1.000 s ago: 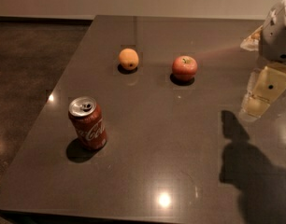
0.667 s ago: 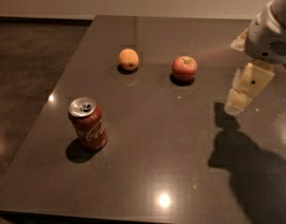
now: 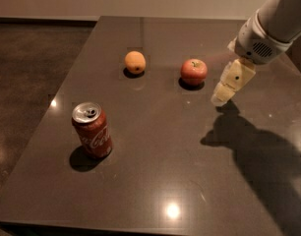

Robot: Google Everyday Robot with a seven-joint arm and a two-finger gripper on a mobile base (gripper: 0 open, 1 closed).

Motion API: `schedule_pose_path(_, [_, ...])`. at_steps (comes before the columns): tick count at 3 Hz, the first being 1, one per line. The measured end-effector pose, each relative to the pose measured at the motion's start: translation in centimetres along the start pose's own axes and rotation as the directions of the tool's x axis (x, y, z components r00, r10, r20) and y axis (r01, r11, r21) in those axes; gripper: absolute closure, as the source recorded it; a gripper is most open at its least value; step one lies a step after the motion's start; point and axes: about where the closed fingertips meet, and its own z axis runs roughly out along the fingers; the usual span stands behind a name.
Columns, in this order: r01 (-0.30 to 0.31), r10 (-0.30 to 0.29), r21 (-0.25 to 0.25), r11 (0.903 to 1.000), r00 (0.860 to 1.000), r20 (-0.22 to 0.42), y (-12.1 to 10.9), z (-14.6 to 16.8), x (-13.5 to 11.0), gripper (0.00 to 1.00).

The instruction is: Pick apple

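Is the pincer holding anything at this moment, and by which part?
Nothing is held. The pincer hangs beside the apple, apart from it; the apple rests on the table.

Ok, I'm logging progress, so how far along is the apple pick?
Nothing is done yet: the apple sits on the table, untouched. Under way: the hand hangs close beside the apple, not touching it. Left: closing in, grasping and lifting.
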Motion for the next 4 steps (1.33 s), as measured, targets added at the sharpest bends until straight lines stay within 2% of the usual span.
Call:
schedule_pose_path(2, [-0.066, 0.064, 0.019, 0.9976, 0.995, 0.070, -3.5, 4.6, -2.6, 0.00])
schedule_pose_path(4, [-0.095, 0.093, 0.025, 0.9952, 0.994, 0.058, -6.2, 8.6, -4.0, 0.00])
